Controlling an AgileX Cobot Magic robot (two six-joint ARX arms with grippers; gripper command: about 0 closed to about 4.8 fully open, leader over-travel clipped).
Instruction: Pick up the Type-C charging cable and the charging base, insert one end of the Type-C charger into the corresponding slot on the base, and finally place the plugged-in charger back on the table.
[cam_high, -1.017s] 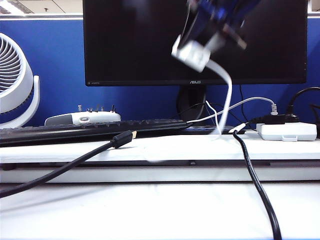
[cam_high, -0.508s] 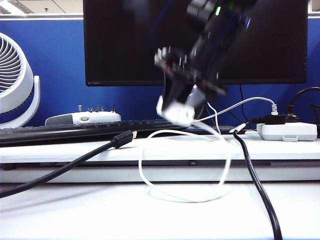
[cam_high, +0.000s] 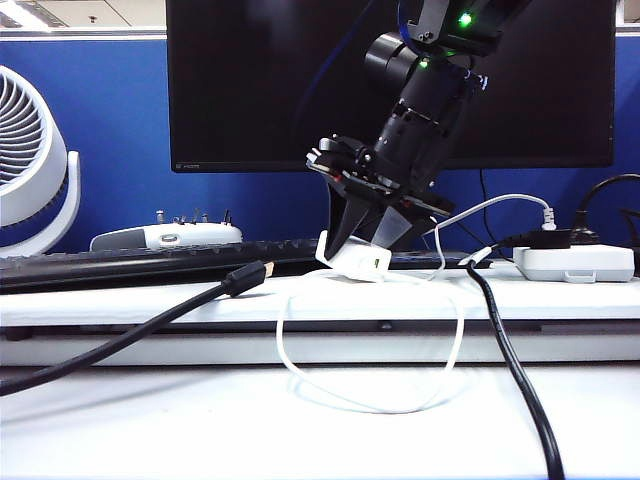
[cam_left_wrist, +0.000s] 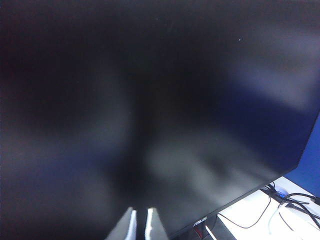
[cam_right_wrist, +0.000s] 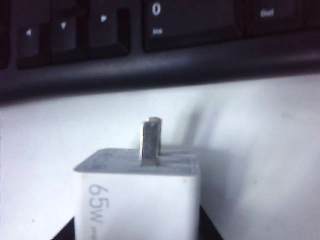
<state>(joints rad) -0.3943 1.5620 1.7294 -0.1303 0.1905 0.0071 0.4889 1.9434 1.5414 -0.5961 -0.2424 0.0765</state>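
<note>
Holding the charging base (cam_high: 358, 262) between its two dark fingers (cam_high: 345, 228), the right gripper (cam_high: 366, 236) hangs over the raised ledge of the bench (cam_high: 150, 300), just in front of the black keyboard (cam_high: 150, 262). The fingers are clamped on the block's sides; whether the block touches the ledge cannot be told.

Hidden or unclear:
- Charging base (cam_right_wrist: 137, 200): cut off at the edge of the right wrist view, with one metal prong (cam_right_wrist: 151, 141) standing up from it. Port face visible in the exterior view.
- Type-C charging cable (cam_high: 370, 395): thin and white, falling from the block in a wide loop onto the lower bench. Its joint with the block is masked by the fingers.
- Left gripper (cam_left_wrist: 139, 225): only two pale fingertips (cam_left_wrist: 129, 227) show, close together with a thin slit between, nothing held. It sits before the dark monitor (cam_left_wrist: 150, 110), the rest of that view being blurred.
- Right arm (cam_high: 425, 100): its upper part is cut off by the frame.

Writing:
- "65W" on the block's face, further characters below unreadable.
- "ASUS" on the monitor (cam_high: 390, 80) bezel, behind the right fingers.
- Keyboard (cam_right_wrist: 125, 45) keys: arrows and "0" readable, other legends blurred.
</note>
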